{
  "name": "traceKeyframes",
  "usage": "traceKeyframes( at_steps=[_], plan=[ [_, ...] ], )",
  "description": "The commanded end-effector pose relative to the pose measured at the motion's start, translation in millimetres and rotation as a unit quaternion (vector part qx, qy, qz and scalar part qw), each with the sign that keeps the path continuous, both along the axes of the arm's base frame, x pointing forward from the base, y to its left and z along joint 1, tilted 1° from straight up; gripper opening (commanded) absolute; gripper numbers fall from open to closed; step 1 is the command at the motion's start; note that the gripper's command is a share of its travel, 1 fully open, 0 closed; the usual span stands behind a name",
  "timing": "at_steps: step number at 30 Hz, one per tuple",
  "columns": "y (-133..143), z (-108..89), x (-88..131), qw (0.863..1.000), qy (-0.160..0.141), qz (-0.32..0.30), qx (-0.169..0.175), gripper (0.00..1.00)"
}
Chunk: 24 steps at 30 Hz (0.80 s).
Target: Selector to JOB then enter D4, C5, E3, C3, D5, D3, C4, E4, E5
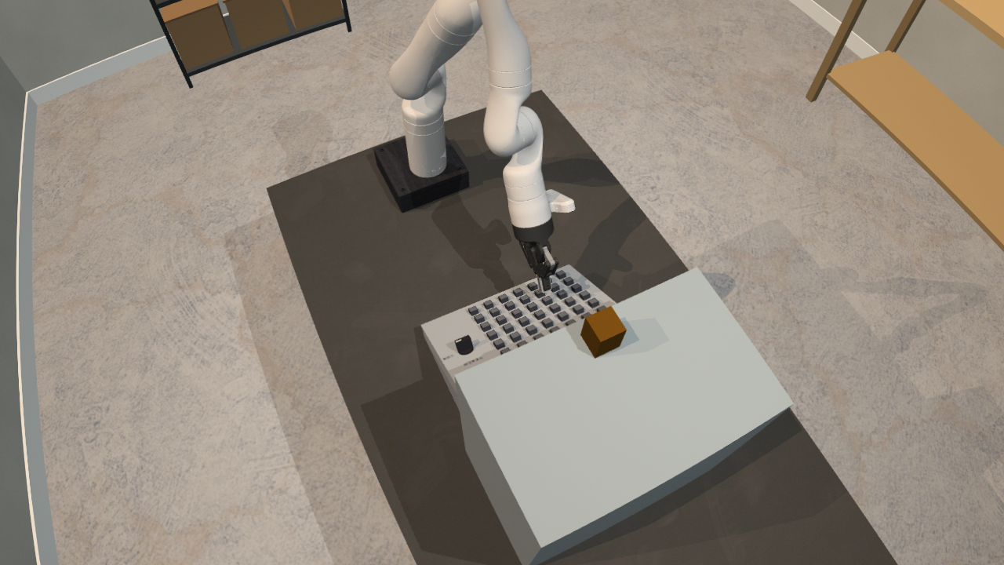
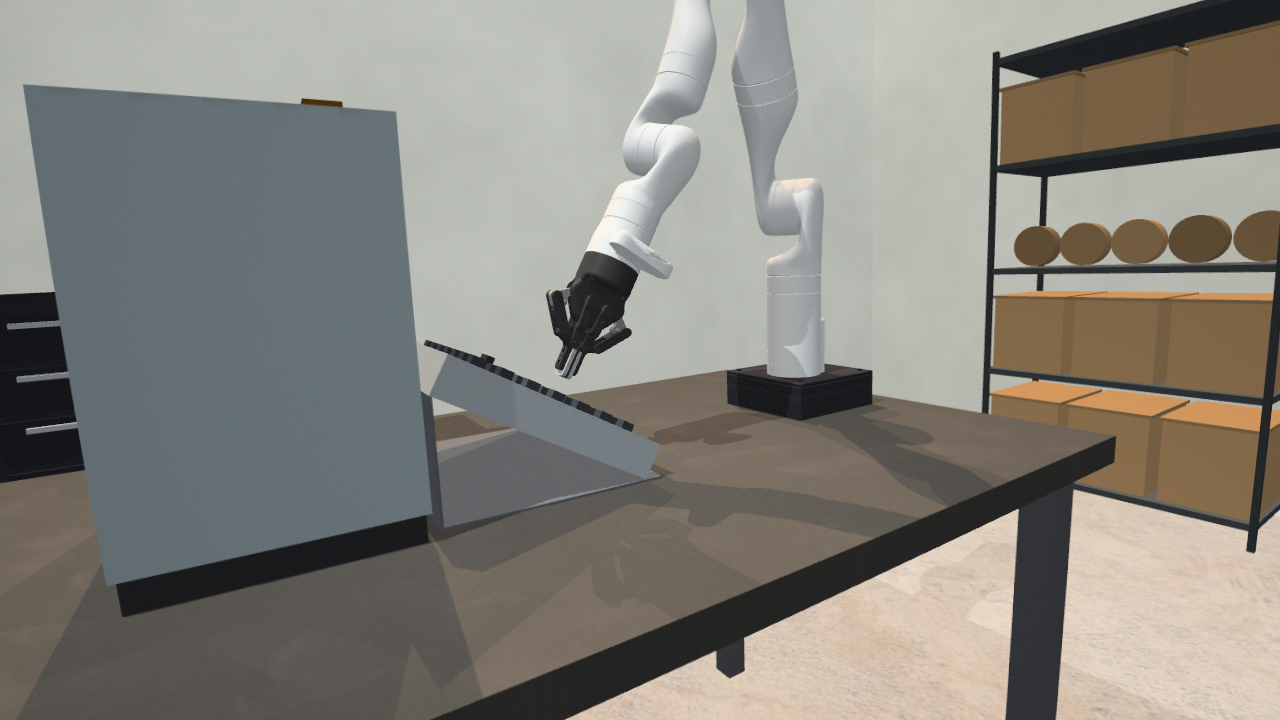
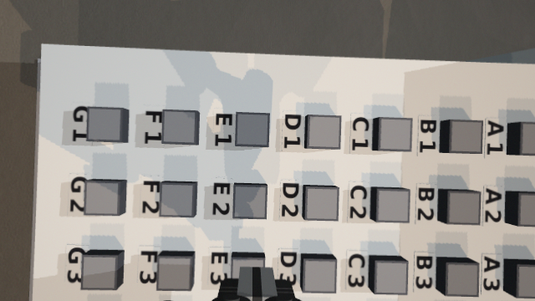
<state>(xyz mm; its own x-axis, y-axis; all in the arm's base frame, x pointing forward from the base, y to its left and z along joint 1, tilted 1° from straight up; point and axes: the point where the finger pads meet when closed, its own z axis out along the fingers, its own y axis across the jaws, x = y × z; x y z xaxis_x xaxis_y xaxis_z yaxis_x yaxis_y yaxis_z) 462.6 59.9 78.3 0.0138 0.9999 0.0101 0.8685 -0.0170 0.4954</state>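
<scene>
The gripper point(image 2: 570, 369) is hanging pinched shut with nothing in it, just above the sloped pale keypad point(image 2: 537, 413) mid-frame in the exterior view. In the wrist view its tips are sitting bottom centre over the square grey E3 key point(image 3: 247, 260). The round black selector point(image 1: 464, 344) is sitting at the panel's left end, below centre-left.

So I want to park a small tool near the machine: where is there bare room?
The cabinet top is bare apart from the brown cube at its keypad-side edge. The dark table between the arm's base and the key panel is bare too. The panel is crowded with keys; the shut gripper hangs over it.
</scene>
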Motion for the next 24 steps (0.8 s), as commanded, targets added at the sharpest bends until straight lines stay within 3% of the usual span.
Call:
traceKeyframes(
  at_steps=[1, 13, 24],
  plan=[
    [-0.8, 5.8, -2.4, 1.0, -0.001, -0.004, 0.001, 0.1],
    [-3.0, 8.2, -1.5, 1.0, -0.001, -0.004, 0.001, 0.1],
    [-35.4, 23.1, 25.0, 1.0, -0.001, -0.004, 0.0, 0.1]
  ],
)
